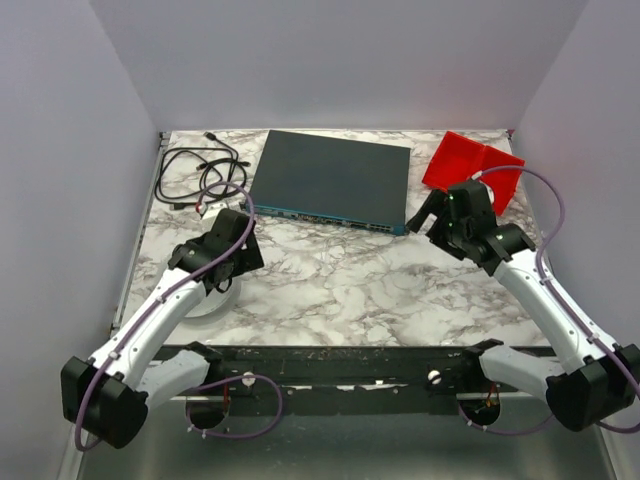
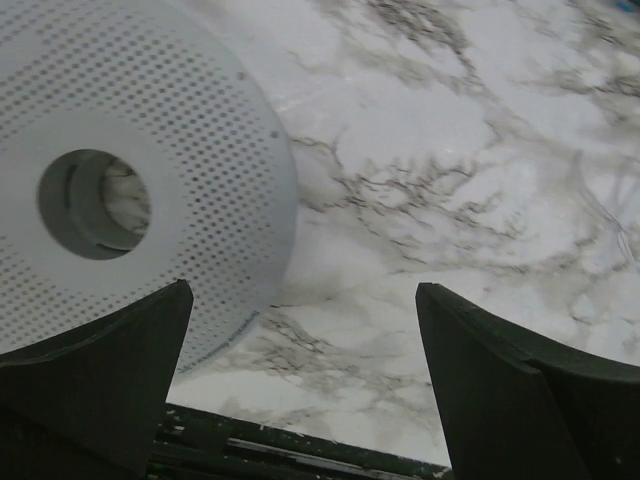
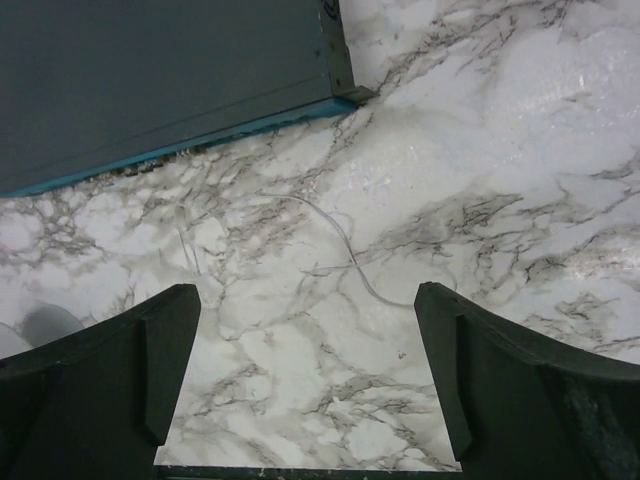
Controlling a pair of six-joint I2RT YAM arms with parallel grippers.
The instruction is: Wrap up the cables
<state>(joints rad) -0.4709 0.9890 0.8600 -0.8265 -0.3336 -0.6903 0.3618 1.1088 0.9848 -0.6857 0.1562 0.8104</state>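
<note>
Table (image 3: 520, 120) glossy marble-look; perforated disc (image 2: 200, 150) matt white, probably plastic; flat box (image 3: 150, 80) matt dark; cable (image 3: 347, 250) string-like.

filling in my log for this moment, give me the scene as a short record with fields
surface: marble table
cable: thin white wire, loose and looped on the table near a corner of the dark flat box
left gripper: open, empty, beside the edge of a white perforated disc
right gripper: open, empty, wire on the table ahead of it
far left: black cord, coiled
far right: red bin
</note>
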